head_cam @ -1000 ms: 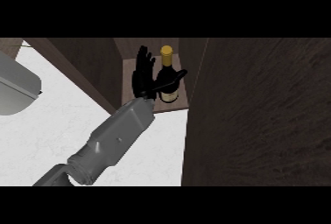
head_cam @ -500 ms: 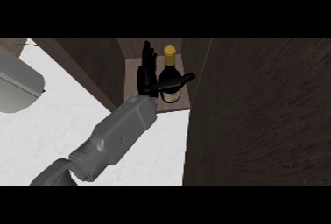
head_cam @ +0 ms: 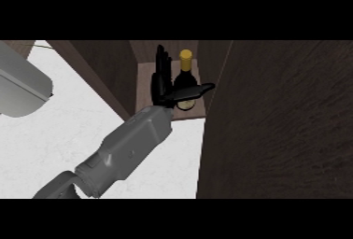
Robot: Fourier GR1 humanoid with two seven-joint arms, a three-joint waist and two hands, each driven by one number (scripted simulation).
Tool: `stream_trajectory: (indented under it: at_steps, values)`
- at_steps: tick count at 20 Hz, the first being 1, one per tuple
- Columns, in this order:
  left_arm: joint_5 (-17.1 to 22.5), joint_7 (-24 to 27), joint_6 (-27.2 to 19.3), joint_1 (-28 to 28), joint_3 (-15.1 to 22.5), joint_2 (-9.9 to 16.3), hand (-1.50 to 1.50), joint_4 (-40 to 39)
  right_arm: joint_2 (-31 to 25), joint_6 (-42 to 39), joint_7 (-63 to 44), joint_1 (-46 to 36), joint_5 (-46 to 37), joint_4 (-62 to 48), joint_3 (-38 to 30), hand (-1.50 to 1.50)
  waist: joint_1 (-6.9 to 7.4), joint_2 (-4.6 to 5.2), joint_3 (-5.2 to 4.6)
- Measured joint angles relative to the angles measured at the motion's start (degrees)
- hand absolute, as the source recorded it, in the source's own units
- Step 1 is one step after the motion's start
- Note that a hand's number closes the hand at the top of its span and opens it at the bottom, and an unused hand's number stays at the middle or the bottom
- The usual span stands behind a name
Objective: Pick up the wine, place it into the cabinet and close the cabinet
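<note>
We see the dark glass wine bottle with a gold cap (head_cam: 183, 77) standing upright inside the brown wooden cabinet (head_cam: 155, 74), its door ajar. Our black left hand (head_cam: 165, 86) is beside it, fingers straight, thumb across the bottle, probably having let go of it.

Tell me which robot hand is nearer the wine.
Left. The left robot hand is right beside the wine, with straight fingers along the bottle's left side and the thumb lying across its body. The right robot hand shows nowhere in the view.
</note>
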State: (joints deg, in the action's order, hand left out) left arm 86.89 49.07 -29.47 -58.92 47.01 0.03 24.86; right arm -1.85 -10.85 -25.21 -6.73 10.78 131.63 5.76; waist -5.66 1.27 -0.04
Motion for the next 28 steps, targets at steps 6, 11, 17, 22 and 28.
stream_trajectory:
  at_steps: [6, 11, 17, 22, 28]
  values:
    - [1.83, 0.50, 0.58, 0.84, 2.13, 0.03, -1.50, 2.95, -0.05, 0.52, -1.13, 0.27, 0.41, 0.81, -0.31, -1.50, 1.01, -0.26, 0.01]
    - [1.96, 1.62, 1.07, 3.32, 4.77, 0.08, -1.50, 6.20, -0.47, 1.06, -2.22, 0.13, 0.05, 1.09, -0.93, -1.50, 2.25, -0.58, 0.02]
    - [1.60, 3.47, 0.40, 5.47, 7.03, 0.17, -1.50, 9.12, 0.18, 1.77, -1.69, 1.72, -1.36, 2.00, 0.39, -1.50, 3.07, -0.80, 0.02]
    - [-1.86, 4.12, -0.60, 7.88, 6.37, 0.09, -1.50, 12.08, 0.08, 2.71, -3.34, 2.35, -1.96, 3.81, 0.36, -1.50, 4.42, -1.12, 0.03]
    - [-8.09, 3.94, -1.32, 13.18, 5.09, 1.12, -1.50, 18.23, -0.29, 3.21, -4.05, 1.89, -1.64, 4.28, -0.86, -1.50, 5.44, -1.34, 0.04]
